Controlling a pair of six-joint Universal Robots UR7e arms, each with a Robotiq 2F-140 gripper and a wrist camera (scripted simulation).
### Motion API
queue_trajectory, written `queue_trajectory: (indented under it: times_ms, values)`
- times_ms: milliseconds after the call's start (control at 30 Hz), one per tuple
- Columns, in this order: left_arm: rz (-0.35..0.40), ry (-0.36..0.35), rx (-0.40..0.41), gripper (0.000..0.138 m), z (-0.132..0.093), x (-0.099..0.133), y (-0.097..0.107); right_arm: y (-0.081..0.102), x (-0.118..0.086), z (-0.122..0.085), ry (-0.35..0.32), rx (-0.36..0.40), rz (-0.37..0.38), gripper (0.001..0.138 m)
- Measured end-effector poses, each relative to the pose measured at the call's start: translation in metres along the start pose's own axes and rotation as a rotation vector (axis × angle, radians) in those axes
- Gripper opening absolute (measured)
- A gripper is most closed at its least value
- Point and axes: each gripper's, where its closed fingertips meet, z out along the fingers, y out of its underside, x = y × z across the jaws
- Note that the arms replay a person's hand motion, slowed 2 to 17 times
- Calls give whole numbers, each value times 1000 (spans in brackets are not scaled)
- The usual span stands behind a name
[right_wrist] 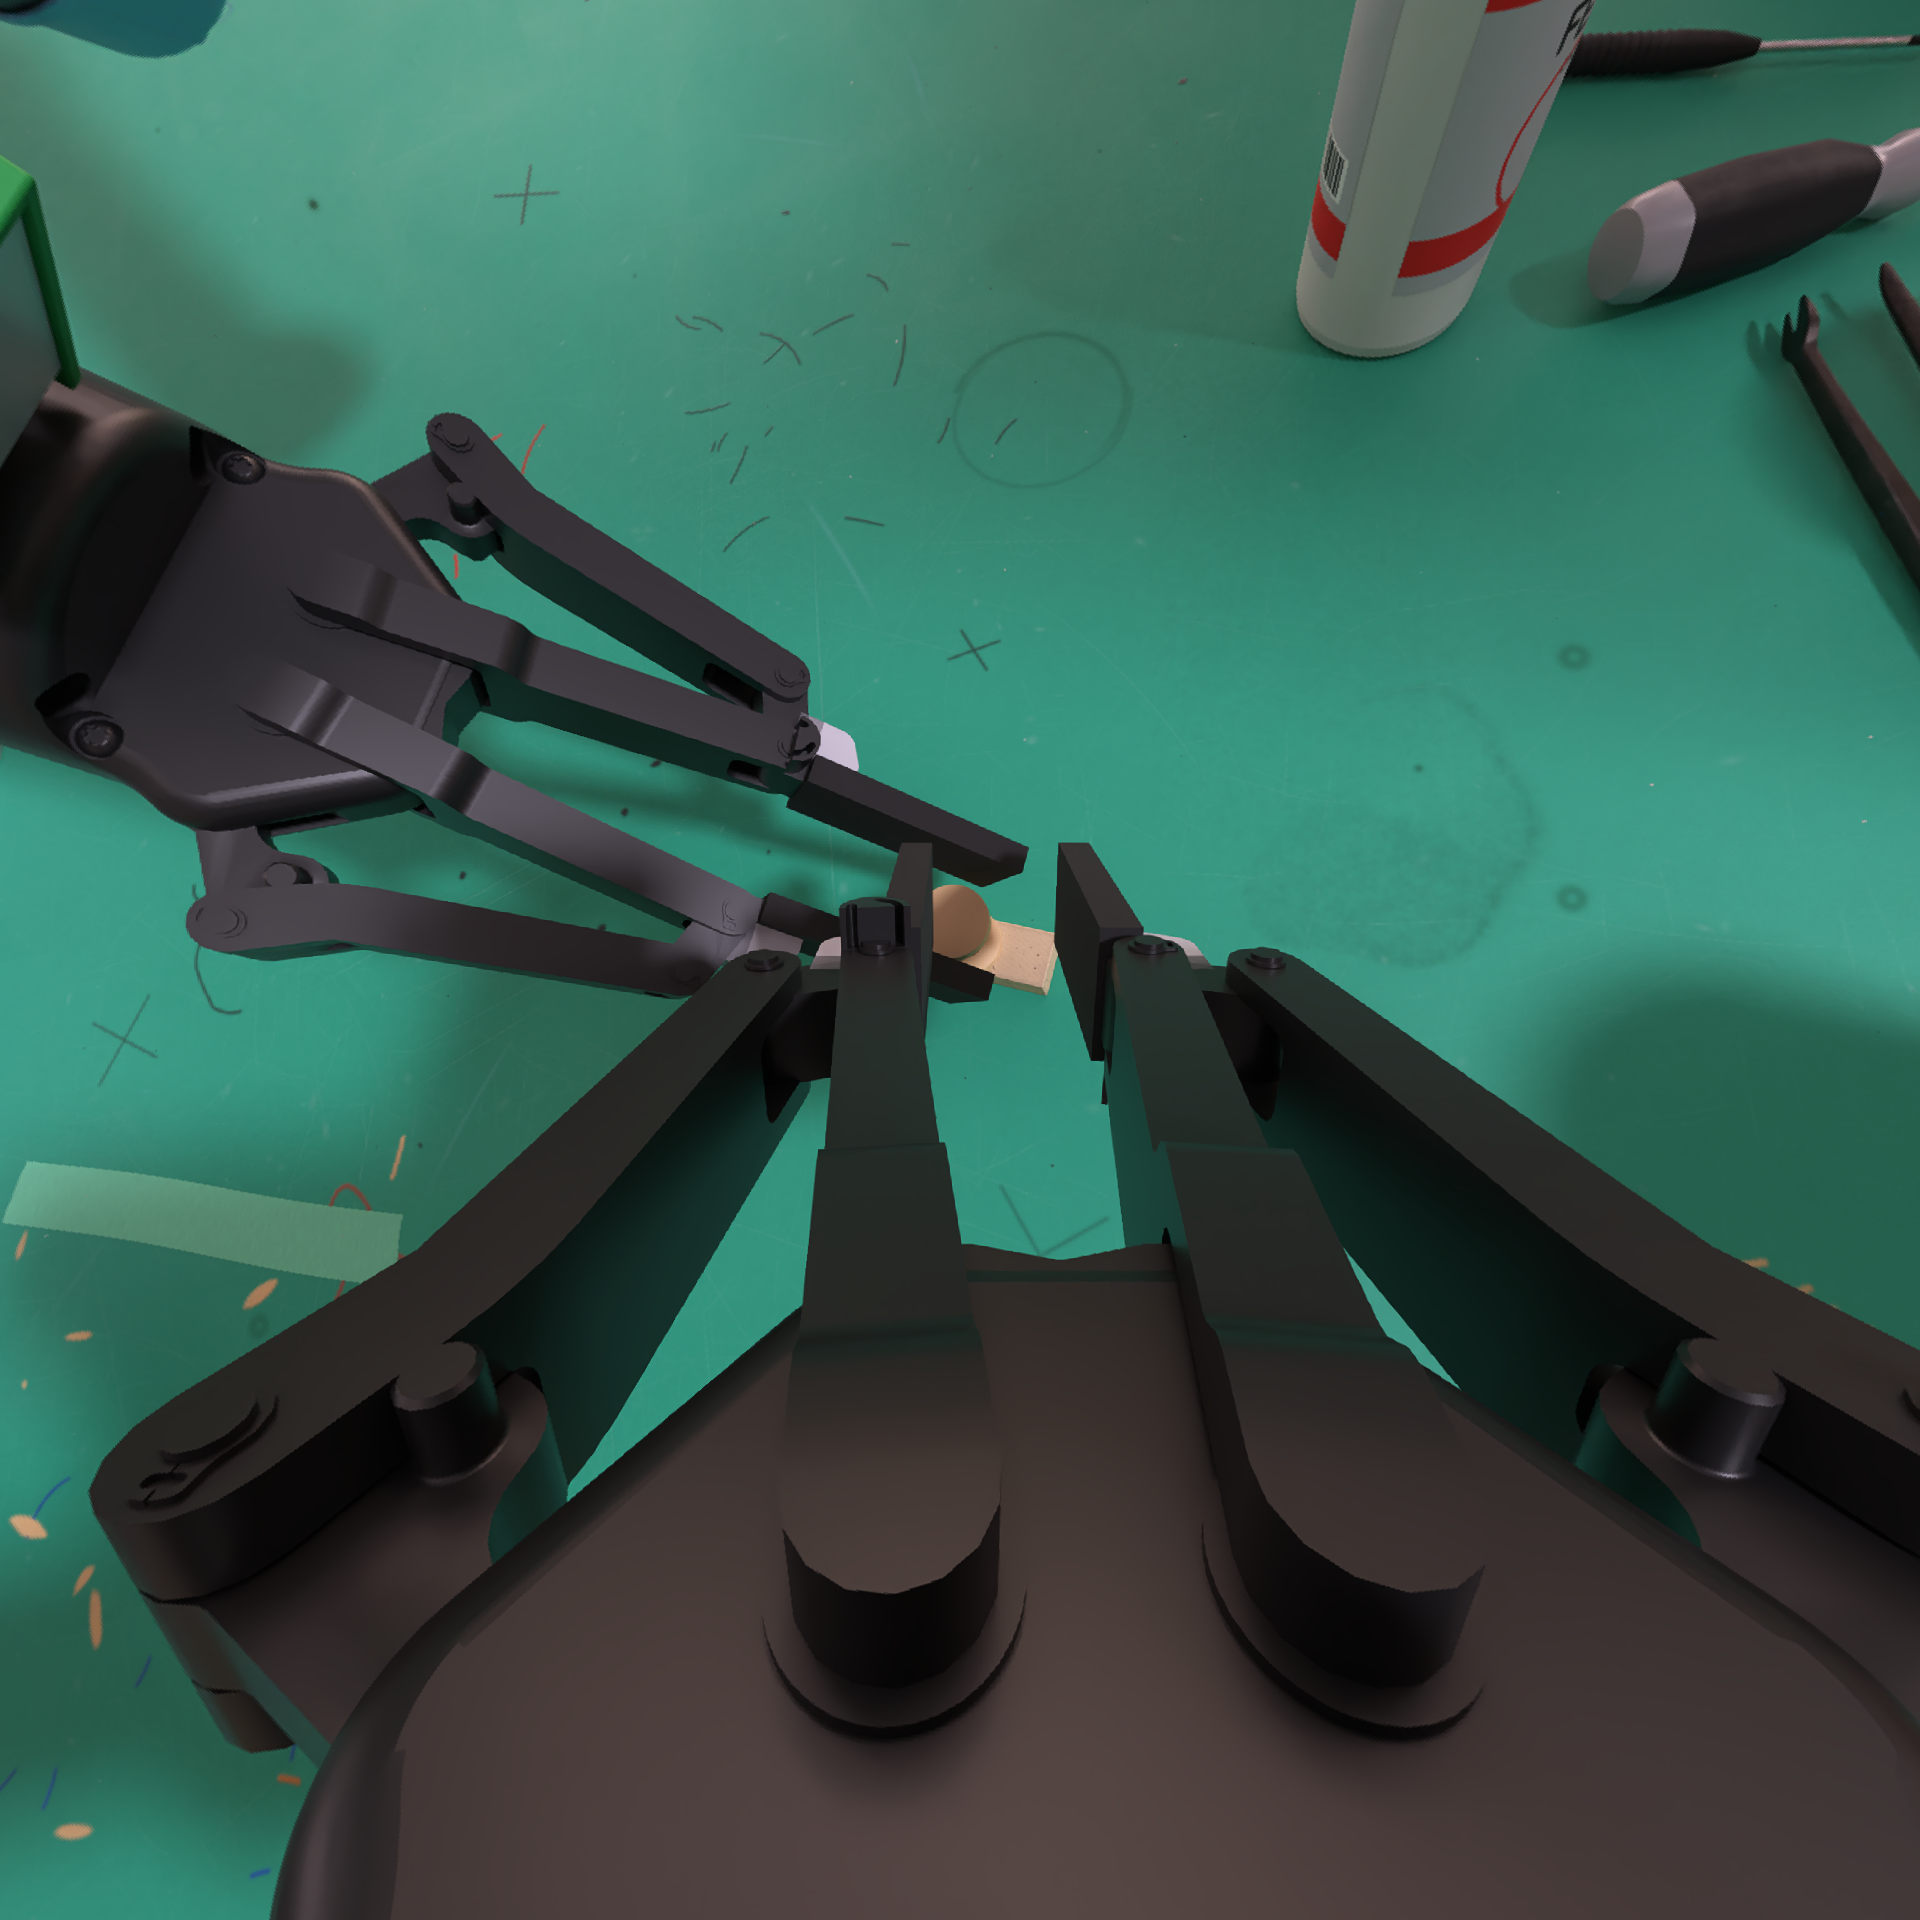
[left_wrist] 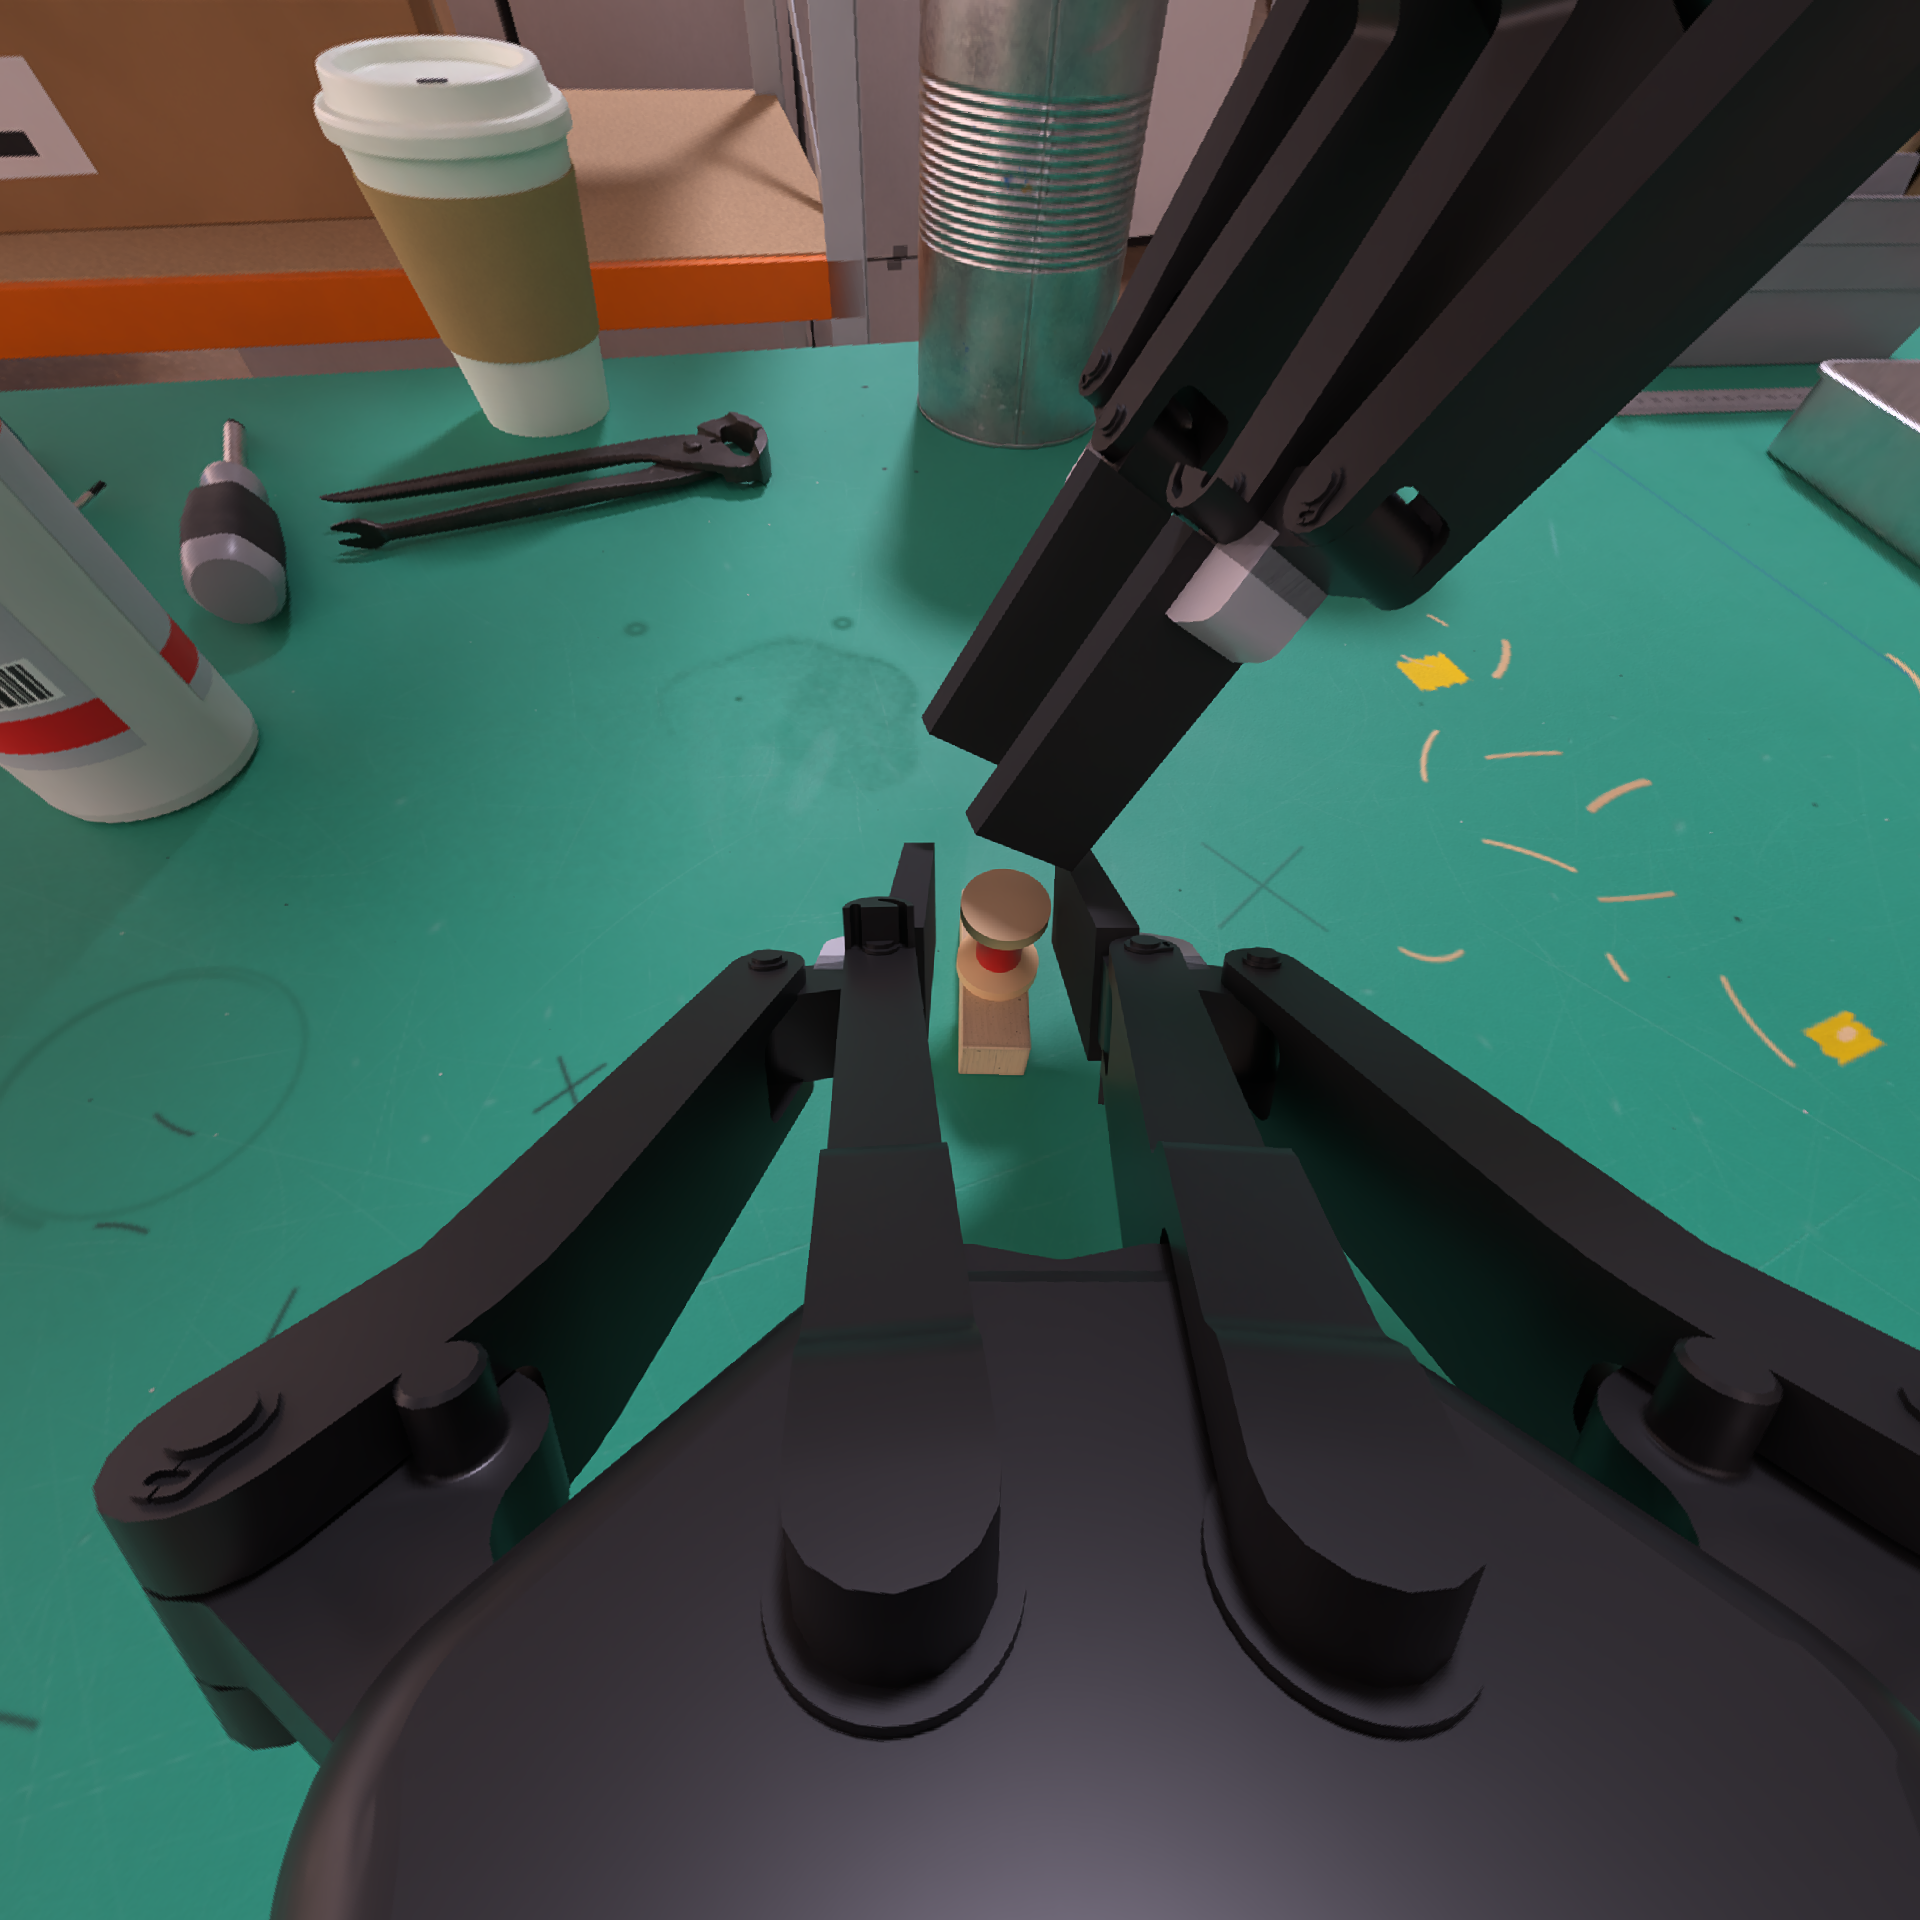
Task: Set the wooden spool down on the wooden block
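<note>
The wooden spool (left_wrist: 1003, 920), with a red core, stands upright on the small wooden block (left_wrist: 992, 1039) on the green mat. My left gripper (left_wrist: 992, 894) is open, with one finger on each side of the spool and a small gap to each. My right gripper (left_wrist: 997, 790) comes down from the upper right and hovers just above and behind the spool. In the right wrist view my right gripper (right_wrist: 987, 883) is open and empty. The spool (right_wrist: 961, 920) and block (right_wrist: 1023, 956) lie beyond it, between the spread fingers of the left gripper (right_wrist: 997, 923).
At the back stand a paper coffee cup (left_wrist: 468, 229) and a ribbed metal can (left_wrist: 1023, 239). Black pincers (left_wrist: 561, 483) and a screwdriver handle (left_wrist: 231, 530) lie to the left. A white bottle (left_wrist: 104, 707) stands at the far left, and a metal box (left_wrist: 1860, 457) at the far right.
</note>
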Motion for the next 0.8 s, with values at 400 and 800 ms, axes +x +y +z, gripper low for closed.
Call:
queue_trajectory:
  times_ms: [400,800]
  values:
    - [23,-16,1,42,-5,-2,-3,2,0,1,-1,-3,2,33]
    - [47,14,-24,50,-18,0,7,2,0,3,3,-8,-4,33]
